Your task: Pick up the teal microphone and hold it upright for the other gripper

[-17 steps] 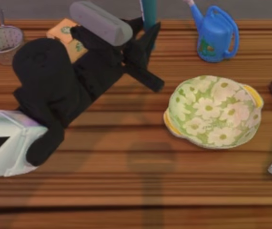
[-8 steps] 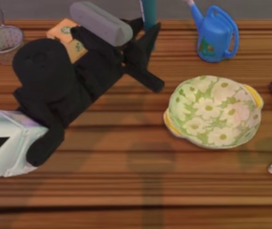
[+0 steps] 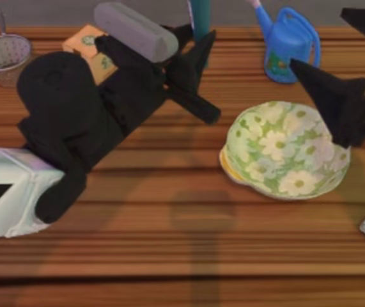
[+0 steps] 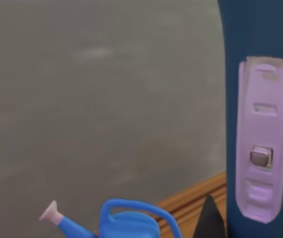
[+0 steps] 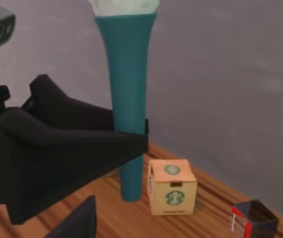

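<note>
The left gripper [image 3: 195,48] is clamped on the teal microphone [image 5: 125,99], holding it upright near the table's far edge with its white head on top. The right gripper [image 3: 332,70] hangs with fingers spread wide above the floral bowl [image 3: 271,153] and beside the blue watering can [image 3: 287,45].
</note>
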Robot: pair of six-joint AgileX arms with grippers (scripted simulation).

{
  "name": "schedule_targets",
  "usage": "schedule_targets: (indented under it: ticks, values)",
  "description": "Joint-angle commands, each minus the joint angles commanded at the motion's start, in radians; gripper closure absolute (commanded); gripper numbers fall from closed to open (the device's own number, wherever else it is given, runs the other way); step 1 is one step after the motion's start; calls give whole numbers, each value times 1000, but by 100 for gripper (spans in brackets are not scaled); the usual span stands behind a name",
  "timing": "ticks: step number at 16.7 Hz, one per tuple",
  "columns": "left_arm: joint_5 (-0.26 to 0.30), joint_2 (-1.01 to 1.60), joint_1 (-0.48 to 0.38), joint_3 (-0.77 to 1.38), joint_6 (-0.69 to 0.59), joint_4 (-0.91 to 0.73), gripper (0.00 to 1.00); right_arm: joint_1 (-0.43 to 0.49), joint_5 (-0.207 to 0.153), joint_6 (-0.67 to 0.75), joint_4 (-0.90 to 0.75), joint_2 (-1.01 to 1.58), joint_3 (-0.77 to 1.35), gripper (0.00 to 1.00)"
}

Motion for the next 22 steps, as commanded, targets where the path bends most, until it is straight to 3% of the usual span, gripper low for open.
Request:
schedule_targets:
  ticks: [3,5,12,15,22]
  values:
    - [0,0,0,0,0,0,100,47,-78,-10,56,159,98,0]
    - [0,0,0,0,0,0,100,66,-109,-13,76,219,135,0]
    - [0,0,0,0,0,0,100,69,-116,-13,81,238,146,0]
    - [0,0,0,0,0,0,100,107,-82,-12,94,310,211,0]
    - [0,0,0,0,0,0,100,235,50,-8,132,570,429,0]
